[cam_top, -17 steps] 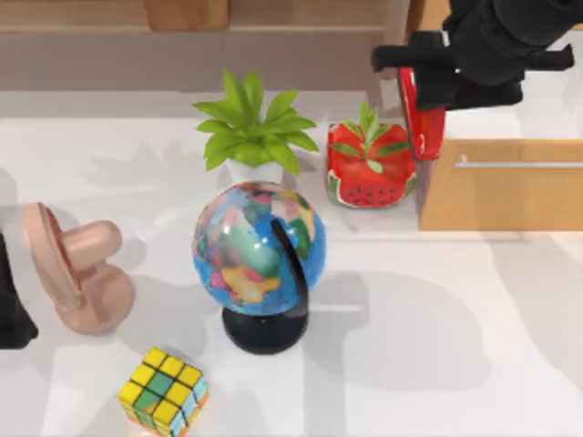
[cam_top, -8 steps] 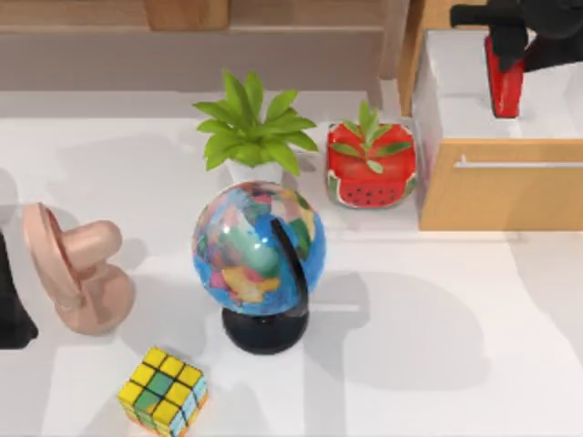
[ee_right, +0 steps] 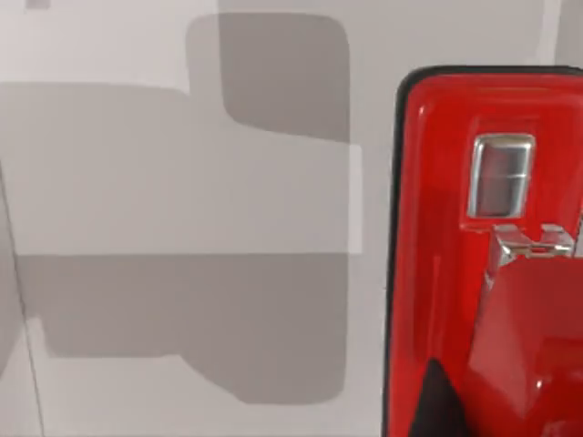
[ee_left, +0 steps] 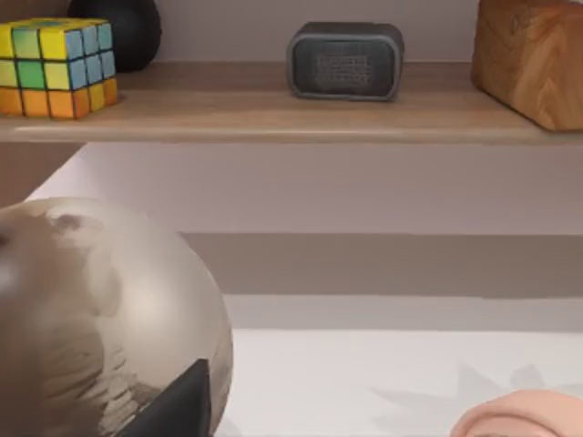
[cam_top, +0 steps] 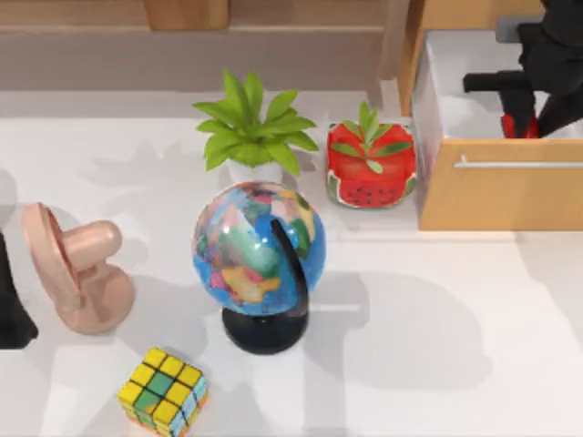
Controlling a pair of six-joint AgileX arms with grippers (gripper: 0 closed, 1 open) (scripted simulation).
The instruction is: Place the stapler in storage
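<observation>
- The stapler is down inside the storage, low in the white interior at about 2 o'clock of the top view, just behind the front panel with its silver bar handle.
- In the right wrist view the stapler is close up, glossy red body, dark edge, a small metal plate, over the pale drawer floor.
- My right gripper is reaching down into the drawer with its fingers closed on the stapler; I can't tell whether the stapler already rests on the floor.
- Handling, as I judge it: small, rigid, fairly light, but the shiny shell looks slippery. Best taken across the narrow sides at mid-body, not on the sloping nose.
- The task looks nearly done; what remains is letting go and lifting straight out, clear of the drawer walls.
- Just beside the drawer, at 9 o'clock of it, stands the watermelon pot, then the green plant and the globe.
- My left arm is parked at the table's 9 o'clock edge; I can't tell its fingers' state.
</observation>
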